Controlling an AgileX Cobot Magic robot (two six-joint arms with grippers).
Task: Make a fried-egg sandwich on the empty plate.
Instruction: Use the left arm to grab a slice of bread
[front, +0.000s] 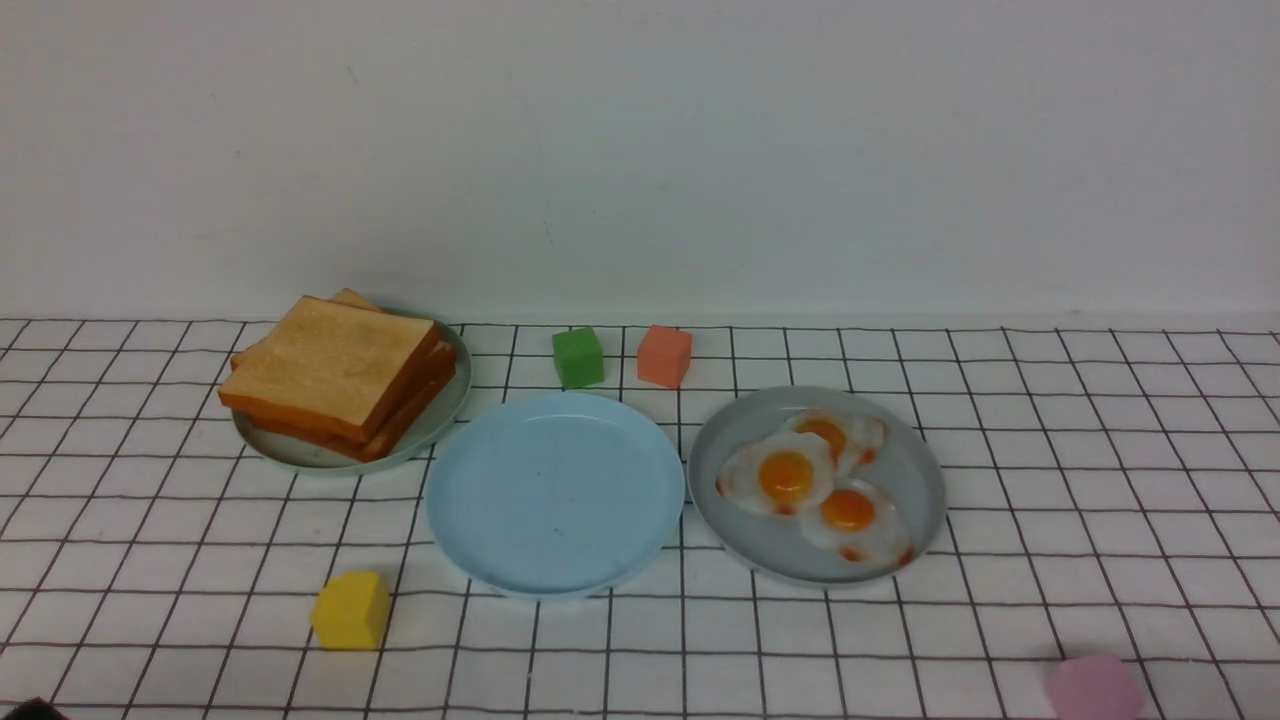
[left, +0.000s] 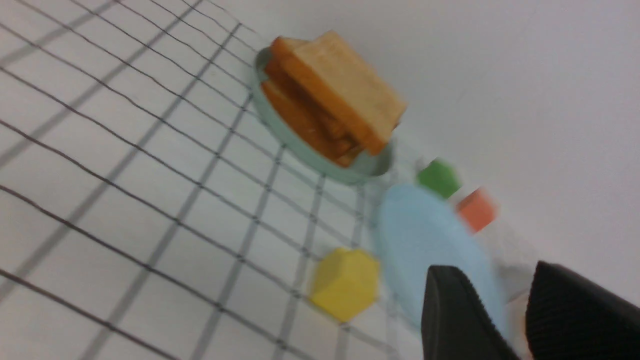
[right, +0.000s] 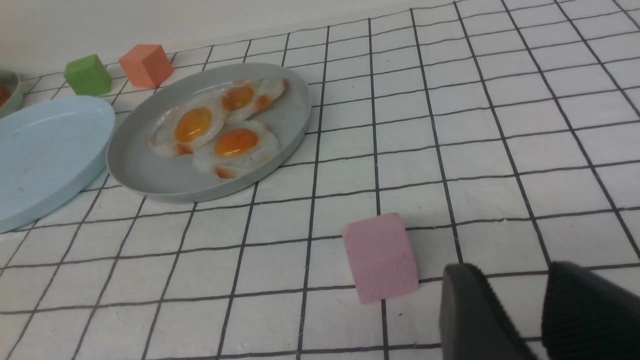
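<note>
While only the tip of the left arm is showing in the front view, I am looking at the light blue plate (front: 555, 495) lying bare at the middle of the gridded cloth (front: 1050, 440). It is sitting between the pale green plate (front: 300, 455) carrying the toast pile (front: 335, 370) and the grey plate (front: 760, 555) carrying three fried eggs (front: 790, 478). A green cube (front: 578, 357) and an orange cube (front: 664, 355) are standing just behind it, and a yellow block (front: 350, 610) is lying near its front left. The left gripper (left: 507, 295) is pointing toward the blue plate, jaws narrowly parted and holding nothing. The right gripper (right: 515, 290) is hovering just beside a pink block (right: 382, 257), jaws likewise narrowly parted and empty.
</note>
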